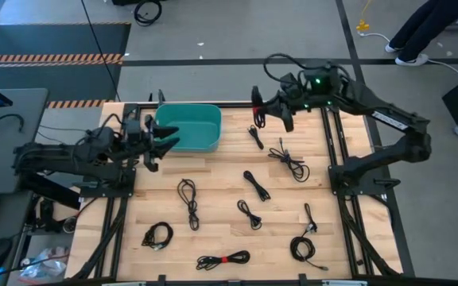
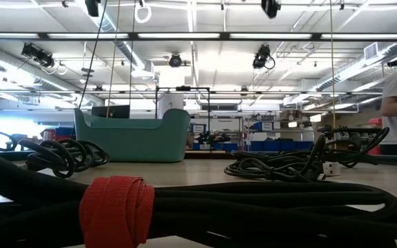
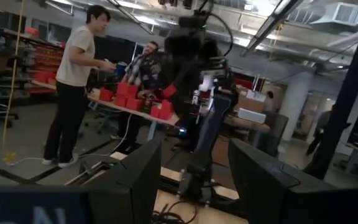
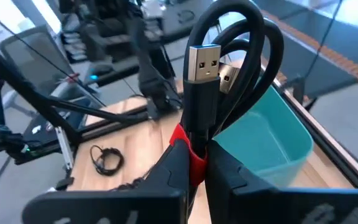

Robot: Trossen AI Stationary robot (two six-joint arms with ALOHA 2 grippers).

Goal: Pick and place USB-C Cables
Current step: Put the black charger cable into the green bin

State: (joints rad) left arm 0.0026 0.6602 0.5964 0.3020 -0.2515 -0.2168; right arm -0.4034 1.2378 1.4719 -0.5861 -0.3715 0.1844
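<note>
High view: a wooden table (image 1: 213, 183) with a teal bin (image 1: 191, 127) near its far edge and both arms reaching toward it.
Right gripper (image 4: 196, 163): it is squeezed tight on one black cable (image 4: 229, 74) with a red tie (image 4: 188, 152). The cable's silver plugs stick up past the fingers. The bin sits just beside and below it in the right wrist view.
Left gripper (image 1: 165, 137): its fingers stand wide apart at the near-left edge of the bin. Nothing is between them.
Where the cables are: eight or so USB-C cables (image 1: 188, 199) lie spread over the table, well apart from each other. One at the front edge has a red tie (image 1: 226, 259).
Done so far: I can see most of the bin's floor, and no cable is on it. It looks bare from above.
Left to do: the held cable still needs to go over the bin and drop. Then all the ones on the table need picking up, so most of the job is left.
Hard to see: the low view is partly blocked by a cable lying right at the camera. The left wrist view shows mostly the room and people far off.
</note>
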